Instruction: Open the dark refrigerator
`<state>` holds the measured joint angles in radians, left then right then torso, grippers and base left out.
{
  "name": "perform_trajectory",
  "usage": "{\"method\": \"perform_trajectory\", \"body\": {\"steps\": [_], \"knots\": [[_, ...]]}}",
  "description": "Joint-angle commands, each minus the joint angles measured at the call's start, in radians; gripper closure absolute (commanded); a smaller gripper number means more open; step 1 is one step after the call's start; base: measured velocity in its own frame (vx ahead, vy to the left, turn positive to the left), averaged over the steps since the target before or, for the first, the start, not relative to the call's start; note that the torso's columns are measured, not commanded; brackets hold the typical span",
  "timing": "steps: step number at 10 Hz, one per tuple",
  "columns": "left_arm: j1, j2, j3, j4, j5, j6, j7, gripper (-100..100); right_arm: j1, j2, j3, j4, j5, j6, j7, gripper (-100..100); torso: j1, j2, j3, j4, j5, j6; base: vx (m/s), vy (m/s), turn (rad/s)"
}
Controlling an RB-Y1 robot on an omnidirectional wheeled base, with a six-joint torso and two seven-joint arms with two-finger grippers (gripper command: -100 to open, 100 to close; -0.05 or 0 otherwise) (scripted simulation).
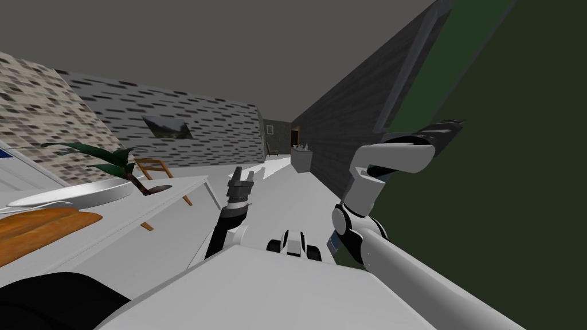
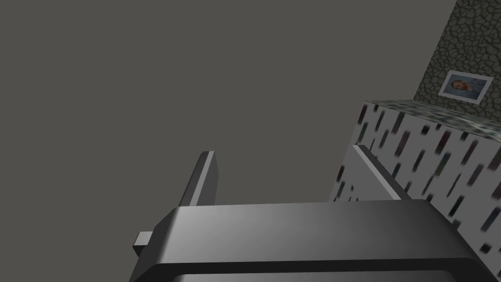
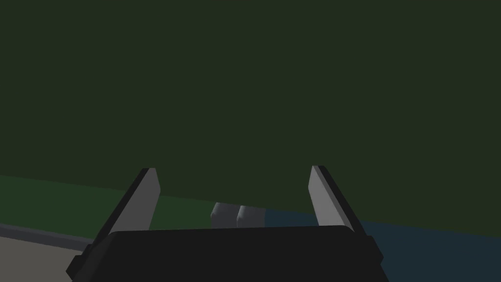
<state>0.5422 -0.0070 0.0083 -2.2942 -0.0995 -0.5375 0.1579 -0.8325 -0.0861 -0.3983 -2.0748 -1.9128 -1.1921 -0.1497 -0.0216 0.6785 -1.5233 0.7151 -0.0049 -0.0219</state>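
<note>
The refrigerator (image 1: pixel 516 172) is a tall dark green slab that takes up the right of the head view. My right arm is raised beside it, and the right gripper (image 1: pixel 446 133) points into its dark green face. In the right wrist view that gripper (image 3: pixel 232 170) is open, with the flat green face (image 3: pixel 254 88) close ahead and nothing held between its fingers. Two small grey shapes (image 3: pixel 238 215) sit low between the fingers, against the green face's lower edge. My left gripper (image 1: pixel 241 182) is held up in front of my chest, away from the refrigerator. It stands open (image 2: pixel 288 176) and empty.
On my left, a white counter (image 1: pixel 172 197) carries a white plate (image 1: pixel 74 195), an orange object (image 1: pixel 34 226) and a potted plant (image 1: pixel 114 160). A wooden chair (image 1: pixel 153 169) stands behind it. A corridor runs ahead to a small cabinet (image 1: pixel 301 159) by the dark wall.
</note>
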Motion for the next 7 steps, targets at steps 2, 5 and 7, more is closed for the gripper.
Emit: {"method": "perform_trajectory", "body": {"steps": [2,5,7], "knots": [[0.0,0.0,0.0,0.0,0.0,0.0,0.0,0,-0.031,0.047,-0.014,0.017,-0.06,0.008,-0.008,-100,-0.001,-0.001,0.0,-0.002,-0.003,0.0,-0.004,-0.036,0.045],[0.0,0.0,0.0,0.0,0.0,0.0,0.0,0,-0.056,0.037,-0.014,-0.008,-0.039,-0.008,0.022,-100,0.0,0.008,0.009,-0.001,-0.007,0.006,-0.035,0.004,-0.014],[0.0,0.0,0.0,0.0,0.0,0.0,0.0,0,-0.059,0.038,-0.018,-0.017,-0.031,-0.026,0.032,-100,-0.002,0.019,0.015,0.009,-0.001,0.01,-0.025,0.017,-0.037]]}}
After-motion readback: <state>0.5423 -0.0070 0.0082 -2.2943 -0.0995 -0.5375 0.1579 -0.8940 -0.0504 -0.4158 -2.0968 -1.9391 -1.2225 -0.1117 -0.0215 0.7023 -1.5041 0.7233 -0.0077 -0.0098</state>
